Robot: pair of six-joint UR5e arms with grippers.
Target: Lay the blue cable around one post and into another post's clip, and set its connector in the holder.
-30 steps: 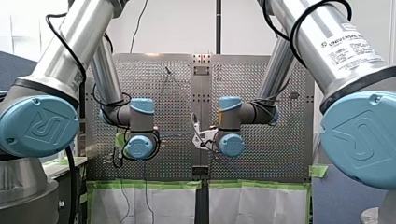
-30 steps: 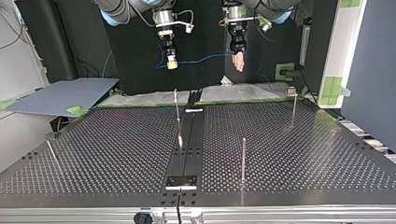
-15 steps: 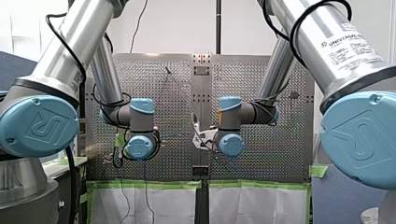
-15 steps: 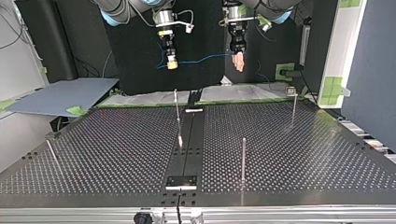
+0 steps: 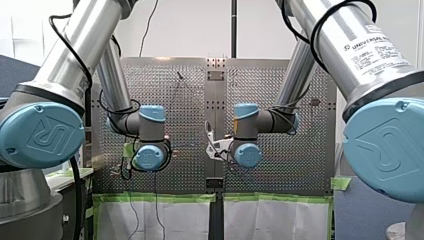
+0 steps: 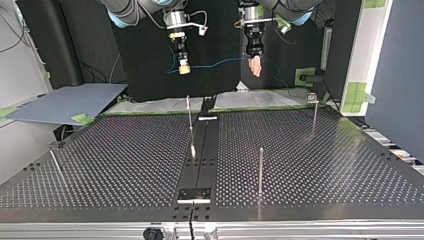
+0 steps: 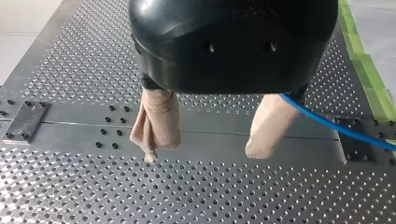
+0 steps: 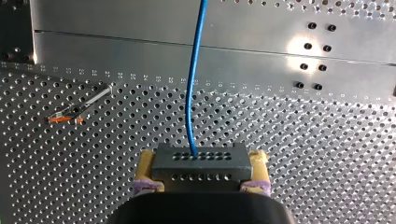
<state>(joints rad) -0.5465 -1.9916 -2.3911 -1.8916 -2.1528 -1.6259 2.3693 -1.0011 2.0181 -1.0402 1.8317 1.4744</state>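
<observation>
Dark connector (image 8: 200, 167) between yellow pads (image 8: 149, 163)

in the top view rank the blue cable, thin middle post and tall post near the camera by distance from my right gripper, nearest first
1. blue cable: runs straight out of my right gripper, toward the view's right.
2. thin middle post: under the gripper in the view, near the table's far edge.
3. tall post: right of centre, close to the camera.

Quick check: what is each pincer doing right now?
Left pincer: open, with the blue cable passing beside one finger, not clamped.
Right pincer: closed on the cable's connector.
</observation>
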